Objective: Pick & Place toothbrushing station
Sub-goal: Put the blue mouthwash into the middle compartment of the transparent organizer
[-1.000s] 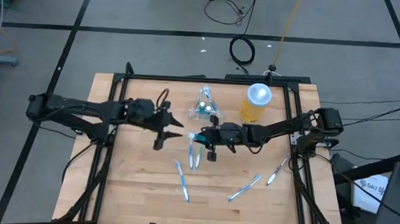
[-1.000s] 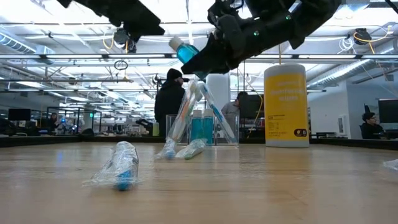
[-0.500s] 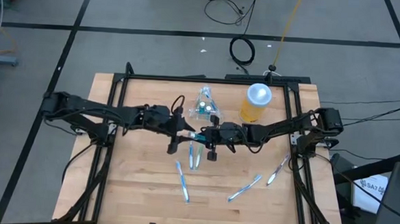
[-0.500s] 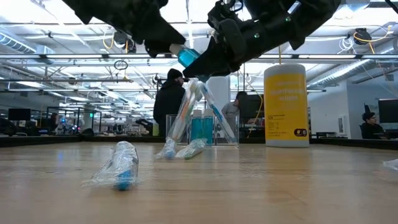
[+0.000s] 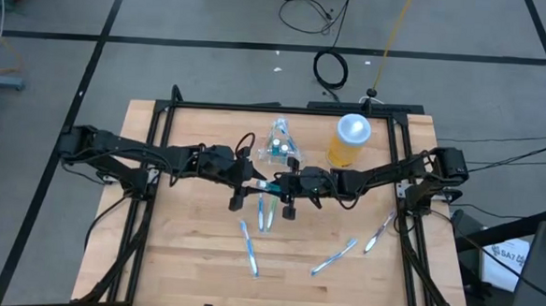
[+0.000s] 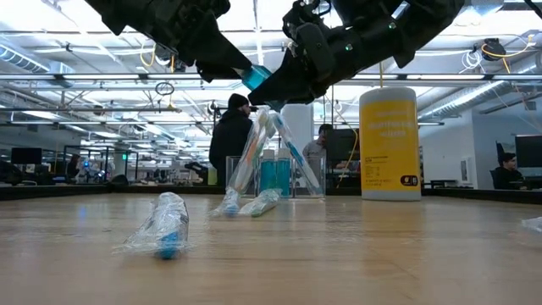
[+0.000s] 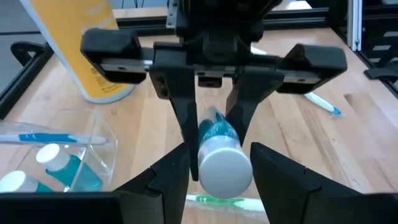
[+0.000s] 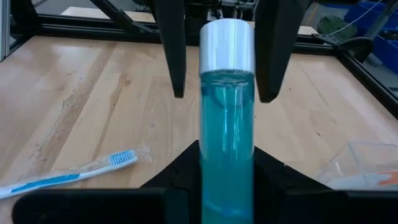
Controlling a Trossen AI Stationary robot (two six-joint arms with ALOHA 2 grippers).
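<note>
Blue bottle [image 8: 227,118] (white-capped) gripped by right tool [image 5: 281,186]; left tool [image 5: 251,177] — wide — straddles its cap.

The clear toothbrushing station [image 5: 280,150] stands upright, holding toothbrushes and bottles.

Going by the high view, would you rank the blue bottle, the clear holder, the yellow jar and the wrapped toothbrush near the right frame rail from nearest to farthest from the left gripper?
From the left gripper:
1. Blue bottle, at its fingertips, held by the right gripper.
2. Clear holder, just behind.
3. Yellow jar, back right.
4. Wrapped toothbrush, far right by the rail.
</note>
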